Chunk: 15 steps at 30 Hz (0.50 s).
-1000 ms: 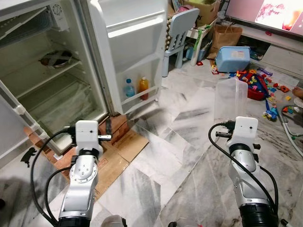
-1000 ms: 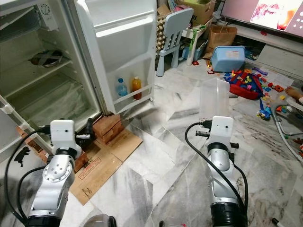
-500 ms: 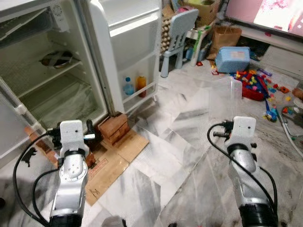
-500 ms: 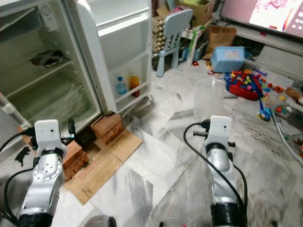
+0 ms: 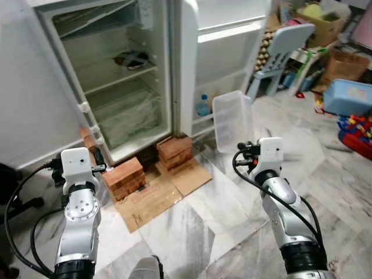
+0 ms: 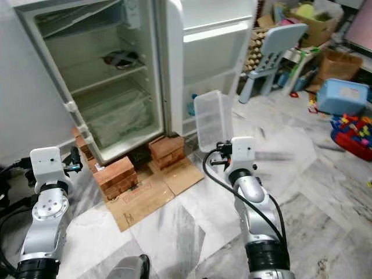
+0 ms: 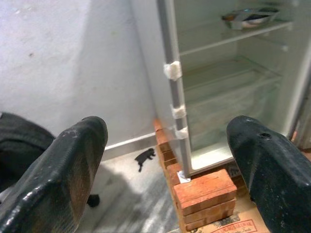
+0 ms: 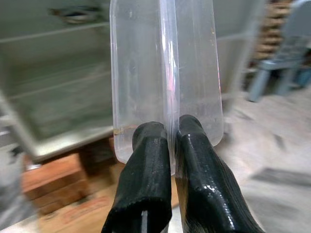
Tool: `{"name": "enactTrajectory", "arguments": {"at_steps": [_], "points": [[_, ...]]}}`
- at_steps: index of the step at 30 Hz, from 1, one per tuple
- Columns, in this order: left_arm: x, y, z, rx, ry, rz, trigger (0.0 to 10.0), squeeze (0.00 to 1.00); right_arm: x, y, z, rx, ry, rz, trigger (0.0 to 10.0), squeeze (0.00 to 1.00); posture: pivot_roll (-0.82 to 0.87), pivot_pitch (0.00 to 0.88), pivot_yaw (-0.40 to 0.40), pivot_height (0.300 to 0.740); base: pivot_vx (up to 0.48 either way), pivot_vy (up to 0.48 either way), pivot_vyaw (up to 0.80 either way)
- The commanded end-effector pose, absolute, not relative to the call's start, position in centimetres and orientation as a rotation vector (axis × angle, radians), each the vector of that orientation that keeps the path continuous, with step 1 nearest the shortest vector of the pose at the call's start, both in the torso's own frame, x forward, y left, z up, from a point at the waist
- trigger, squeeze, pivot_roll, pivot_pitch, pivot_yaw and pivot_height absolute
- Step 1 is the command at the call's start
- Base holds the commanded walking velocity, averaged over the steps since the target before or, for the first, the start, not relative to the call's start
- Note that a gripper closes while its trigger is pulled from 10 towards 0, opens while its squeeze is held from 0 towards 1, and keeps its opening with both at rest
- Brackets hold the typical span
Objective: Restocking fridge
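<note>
We see right end effector (image 8: 167, 145) pinching clear container (image 5: 232, 121) upright; open fridge (image 5: 125, 87) ahead-left of it. Left end effector (image 7: 167, 160) spread, empty, nearer fridge.

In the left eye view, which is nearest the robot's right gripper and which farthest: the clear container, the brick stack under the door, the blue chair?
1. Clear container, held in the right gripper.
2. Brick stack, to its left under the fridge door.
3. Blue chair, far back right.
</note>
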State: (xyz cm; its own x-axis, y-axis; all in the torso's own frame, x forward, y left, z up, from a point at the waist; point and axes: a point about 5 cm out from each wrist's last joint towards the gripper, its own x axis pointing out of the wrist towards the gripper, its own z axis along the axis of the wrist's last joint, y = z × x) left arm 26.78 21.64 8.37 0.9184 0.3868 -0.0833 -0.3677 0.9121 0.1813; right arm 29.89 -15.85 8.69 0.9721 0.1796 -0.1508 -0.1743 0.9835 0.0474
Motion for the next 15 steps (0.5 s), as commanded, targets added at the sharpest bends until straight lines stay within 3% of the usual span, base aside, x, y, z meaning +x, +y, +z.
{"name": "enactTrajectory", "arguments": {"at_steps": [1,6,15], "points": [[26.8,21.6,8.3,0.15,0.124,0.399,10.0,0.0,30.2,-15.7,8.8,0.037,0.161,0.202,10.0,0.0,0.03,0.031,-0.013,0.74,0.0,0.0,0.76],[26.8,21.4,8.3,0.14,0.126,0.4,10.0,0.0,30.6,-15.6,9.0,0.043,0.163,0.223,10.0,0.0,0.03,0.033,-0.014,0.74,0.0,0.0,0.77],[26.6,21.3,8.1,0.11,0.134,0.402,10.0,0.0,31.2,-15.1,9.3,0.041,0.162,0.275,10.0,0.0,0.04,0.039,-0.015,0.74,0.266,0.0,0.76]]}}
